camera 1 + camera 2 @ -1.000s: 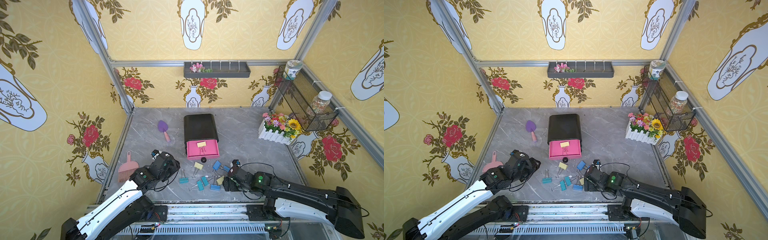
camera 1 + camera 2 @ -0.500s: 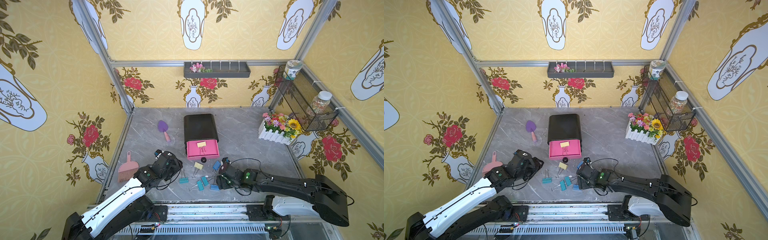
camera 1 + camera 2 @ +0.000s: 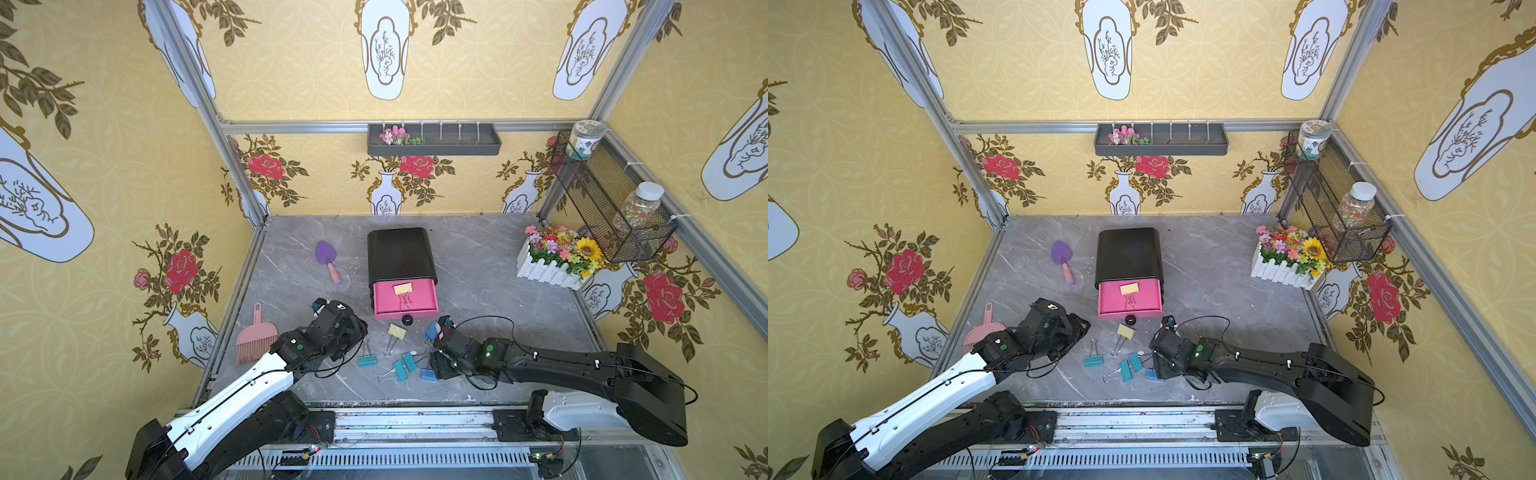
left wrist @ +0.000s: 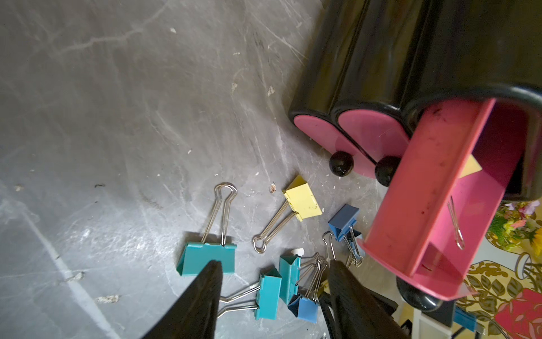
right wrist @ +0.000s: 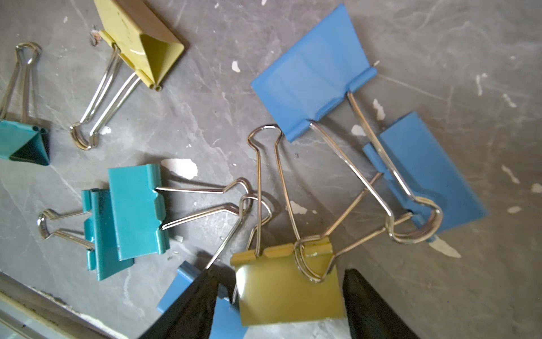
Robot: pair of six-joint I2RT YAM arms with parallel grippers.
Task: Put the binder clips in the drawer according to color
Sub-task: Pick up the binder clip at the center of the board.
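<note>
I have the right gripper down low over the scatter of binder clips at the front of the table. Its jaws stand apart on either side of a yellow clip that lies flat on the marble. On one side I see a sliver of gap between finger and clip. On the other, the wrist view is too tight for me to tell whether the pad touches. A blue clip lies just beside it, partly under one finger. The wire handles of two more blue clips cross by the yellow one's handles.

The left gripper hangs above the table near a lone teal clip. Its jaws are a fair way apart with nothing between them. The other two teal clips touch each other.

The cabinet sits mid-table. Its top drawer is pulled out and holds one pale yellow clip. The two drawers below are shut. A third yellow clip lies on the table just in front of a black knob.
</note>
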